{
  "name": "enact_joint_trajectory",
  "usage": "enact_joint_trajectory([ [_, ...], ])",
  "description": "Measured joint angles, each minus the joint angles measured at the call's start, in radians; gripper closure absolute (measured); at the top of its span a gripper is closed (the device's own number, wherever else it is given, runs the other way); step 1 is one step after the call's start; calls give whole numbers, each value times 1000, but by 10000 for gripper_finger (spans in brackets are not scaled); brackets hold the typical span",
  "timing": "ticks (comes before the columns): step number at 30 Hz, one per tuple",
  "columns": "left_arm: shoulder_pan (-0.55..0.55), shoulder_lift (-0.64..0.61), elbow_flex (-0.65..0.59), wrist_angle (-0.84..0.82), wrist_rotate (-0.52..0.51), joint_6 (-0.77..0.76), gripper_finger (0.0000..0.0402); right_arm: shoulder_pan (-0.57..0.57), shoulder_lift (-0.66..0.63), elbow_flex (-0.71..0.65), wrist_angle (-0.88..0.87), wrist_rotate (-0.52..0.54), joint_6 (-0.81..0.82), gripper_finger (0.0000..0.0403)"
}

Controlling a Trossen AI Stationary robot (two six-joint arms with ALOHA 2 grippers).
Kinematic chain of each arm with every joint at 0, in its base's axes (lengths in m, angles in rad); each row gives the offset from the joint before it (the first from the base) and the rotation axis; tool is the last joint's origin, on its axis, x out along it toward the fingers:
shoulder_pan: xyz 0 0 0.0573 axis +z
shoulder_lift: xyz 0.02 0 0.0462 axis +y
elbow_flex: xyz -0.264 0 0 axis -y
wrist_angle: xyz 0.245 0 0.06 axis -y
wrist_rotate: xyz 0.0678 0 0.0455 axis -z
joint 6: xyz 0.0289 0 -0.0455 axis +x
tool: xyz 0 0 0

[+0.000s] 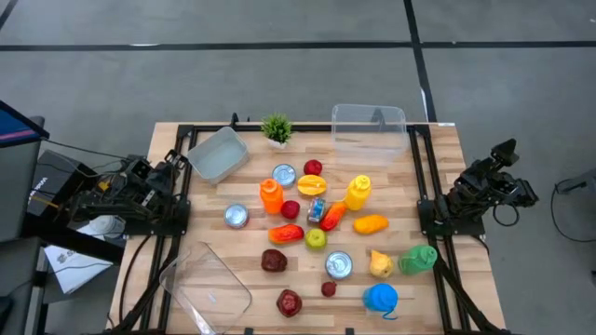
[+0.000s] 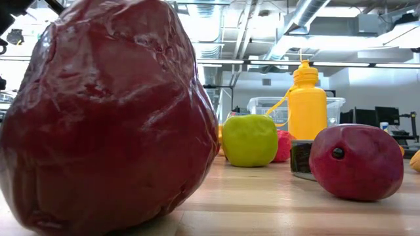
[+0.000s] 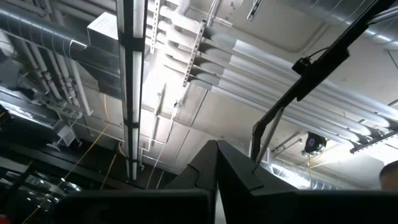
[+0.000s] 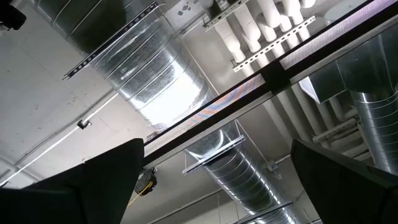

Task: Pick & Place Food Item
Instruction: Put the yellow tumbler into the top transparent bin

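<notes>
Toy food lies scattered over the middle of the wooden table: an orange bottle, a yellow bottle, a green apple, dark red fruits and tins. The low view shows one dark red fruit close up, resting on its base. My left gripper is folded back at the table's left edge, pointing up at the ceiling, its fingers shut on nothing. My right gripper is folded back at the right edge, pointing straight up, open and empty.
Clear tubs stand at the far right and the near left, and a grey one at the far left. A small potted plant stands at the far edge. A blue item and a green bottle lie near right.
</notes>
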Motion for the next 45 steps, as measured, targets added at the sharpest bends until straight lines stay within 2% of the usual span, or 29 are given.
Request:
enact_joint_trajectory([
  [10,0,0,0,0,-51,0,402,0,0,0,0,-3,18,3],
  [12,0,0,0,0,-51,0,402,1,0,0,-33,-7,170,3],
  [15,0,0,0,-7,-51,0,402,1,0,0,-108,-8,613,3],
  [17,0,0,0,-13,-51,0,402,0,0,0,-148,-6,824,3],
  [22,0,0,0,-24,-51,0,402,0,0,0,-178,16,1004,3],
  [31,0,0,0,-29,-52,0,402,0,0,0,-327,17,1236,3],
  [39,0,0,0,-30,-52,-2,402,0,0,0,-397,16,1249,3],
  [45,0,0,0,-29,-52,-3,402,0,0,0,-387,16,1244,3],
])
